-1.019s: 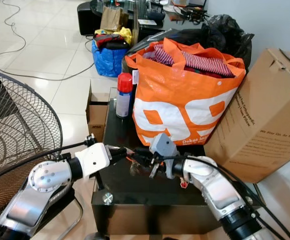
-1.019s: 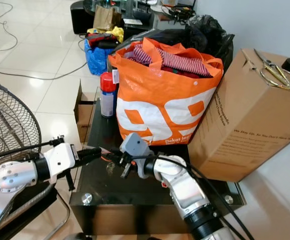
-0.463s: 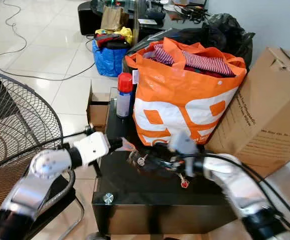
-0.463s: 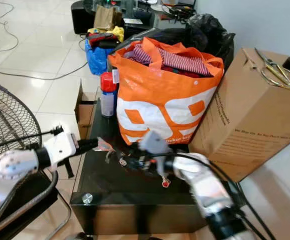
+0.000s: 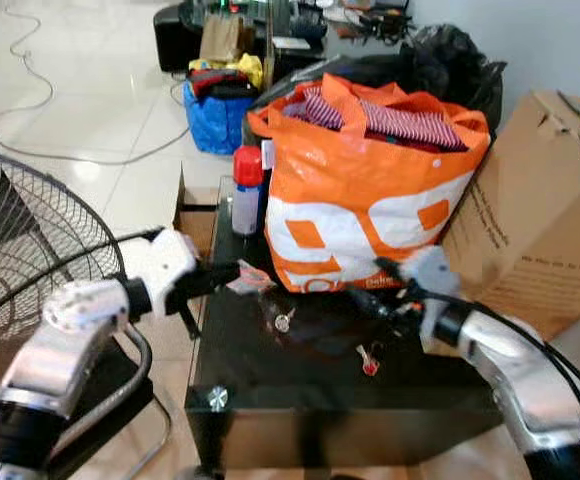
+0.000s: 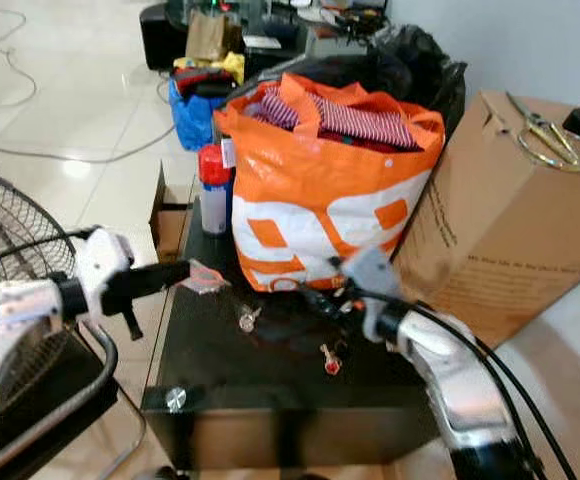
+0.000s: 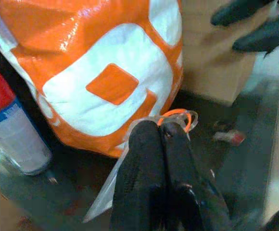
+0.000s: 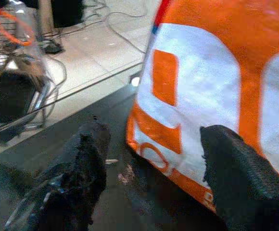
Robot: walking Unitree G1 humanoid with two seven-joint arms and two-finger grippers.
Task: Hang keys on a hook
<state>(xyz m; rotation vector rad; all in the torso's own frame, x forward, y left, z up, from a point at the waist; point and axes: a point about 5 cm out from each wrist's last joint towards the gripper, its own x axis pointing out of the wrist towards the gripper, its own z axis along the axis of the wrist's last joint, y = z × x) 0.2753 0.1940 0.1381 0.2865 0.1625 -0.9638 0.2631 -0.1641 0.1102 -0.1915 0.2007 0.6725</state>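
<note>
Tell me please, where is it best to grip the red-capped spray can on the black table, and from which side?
Grip the spray can around its white body below the red cap, probably from the robot's left: it stands upright, and the orange bag crowds its other side.

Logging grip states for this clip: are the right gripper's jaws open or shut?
Open. In the right wrist view the right gripper shows its black fingers spread wide apart, nothing between them, before the orange bag.

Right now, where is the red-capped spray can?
In the left eye view the spray can stands at the black table's far left corner, just left of the orange bag.
</note>
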